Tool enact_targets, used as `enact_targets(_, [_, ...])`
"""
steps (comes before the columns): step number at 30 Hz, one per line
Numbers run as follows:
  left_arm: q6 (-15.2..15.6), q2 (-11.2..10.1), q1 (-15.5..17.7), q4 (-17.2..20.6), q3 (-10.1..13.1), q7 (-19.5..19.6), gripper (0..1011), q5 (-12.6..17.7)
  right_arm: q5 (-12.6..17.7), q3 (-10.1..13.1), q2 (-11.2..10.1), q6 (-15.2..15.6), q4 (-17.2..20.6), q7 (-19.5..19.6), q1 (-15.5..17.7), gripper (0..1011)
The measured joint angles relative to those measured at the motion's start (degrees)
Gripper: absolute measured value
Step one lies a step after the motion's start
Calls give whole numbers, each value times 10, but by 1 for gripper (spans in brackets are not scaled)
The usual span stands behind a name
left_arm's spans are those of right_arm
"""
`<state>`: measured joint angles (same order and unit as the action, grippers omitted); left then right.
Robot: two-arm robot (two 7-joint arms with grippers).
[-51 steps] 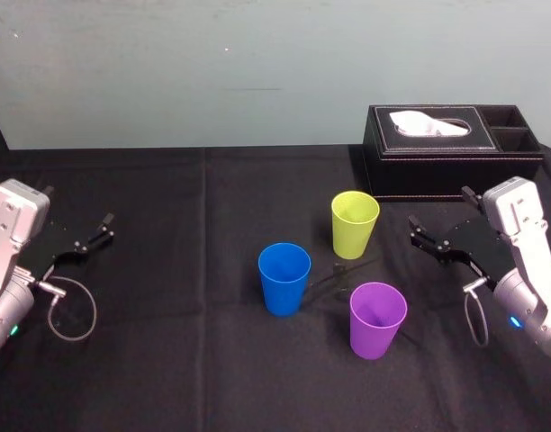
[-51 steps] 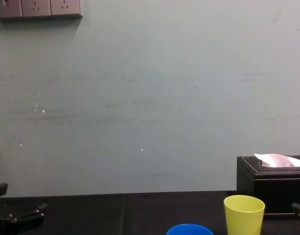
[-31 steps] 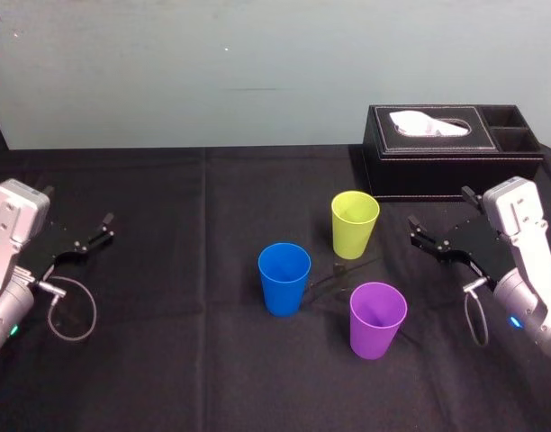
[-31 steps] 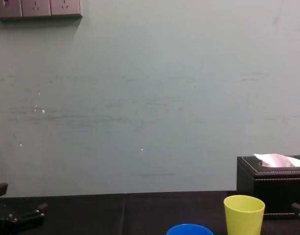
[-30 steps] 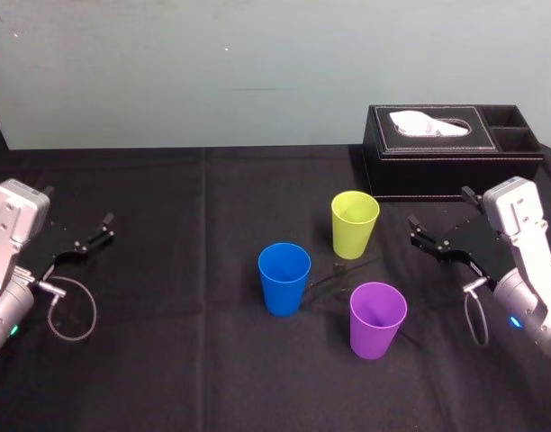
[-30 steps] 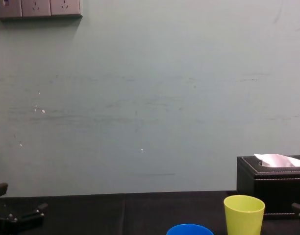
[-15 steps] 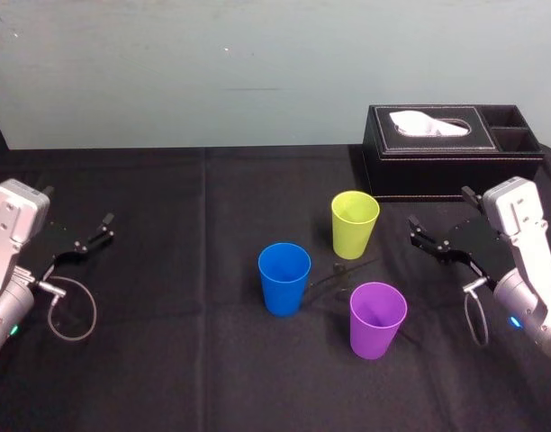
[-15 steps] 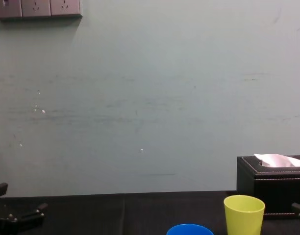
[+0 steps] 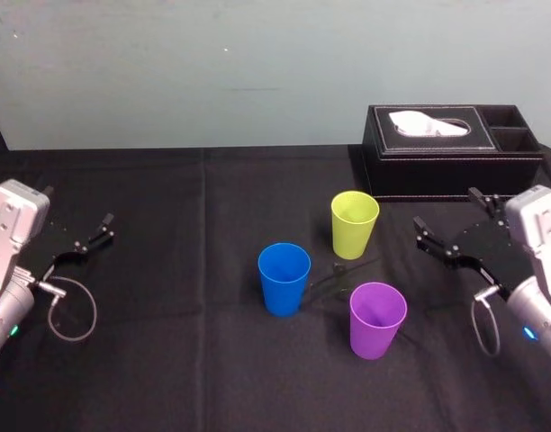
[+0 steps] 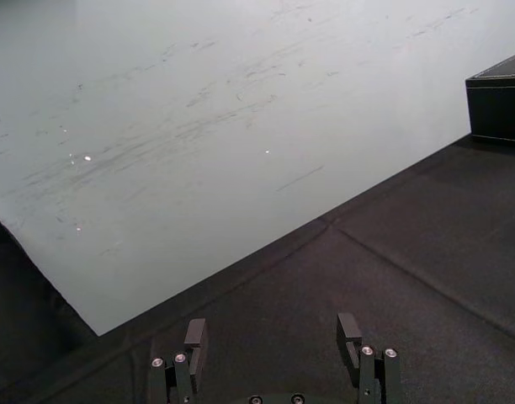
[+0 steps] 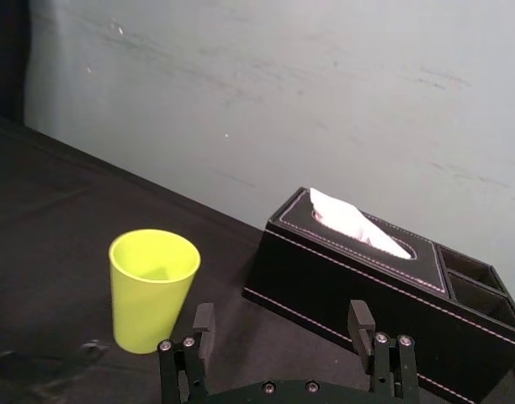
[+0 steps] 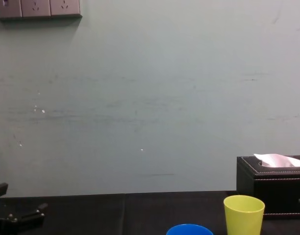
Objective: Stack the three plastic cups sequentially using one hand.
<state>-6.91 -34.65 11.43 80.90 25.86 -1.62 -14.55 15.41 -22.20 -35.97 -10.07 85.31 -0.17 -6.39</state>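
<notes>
right gripper (image 9: 447,220) spread, empty, near the yellow-green cup (image 9: 355,223) and purple cup (image 9: 377,319). left gripper (image 9: 77,209) spread too, blue cup (image 9: 284,278) well off.

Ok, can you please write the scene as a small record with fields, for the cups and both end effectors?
blue cup: upright, leftmost of the three
yellow-green cup: upright, farthest back, near the tissue box
purple cup: upright, nearest the robot
stacking: not begun; all cups stand apart
left end effector: open, empty, over the left of the table, far from the cups
right end effector: open, empty, right of the cups, yellow-green cup ahead of it
tissue box: black, back right
</notes>
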Motion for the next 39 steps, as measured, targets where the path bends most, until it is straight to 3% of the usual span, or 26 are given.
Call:
enact_targets(7, [0, 0, 0, 0, 0, 0, 1010, 0, 18, 26, -20, -15, 47, -13, 51, 1000])
enact_targets(12, [0, 0, 0, 0, 0, 0, 1010, 0, 33, 50, -40, -31, 91, -23, 107, 1000])
enact_targets(23, [0, 0, 0, 0, 0, 0, 1010, 0, 45, 86, -63, -55, 144, -39, 185, 1000])
enact_targets(39, [0, 0, 0, 0, 0, 0, 1010, 0, 55, 103, -87, -79, 156, -107, 237, 1000])
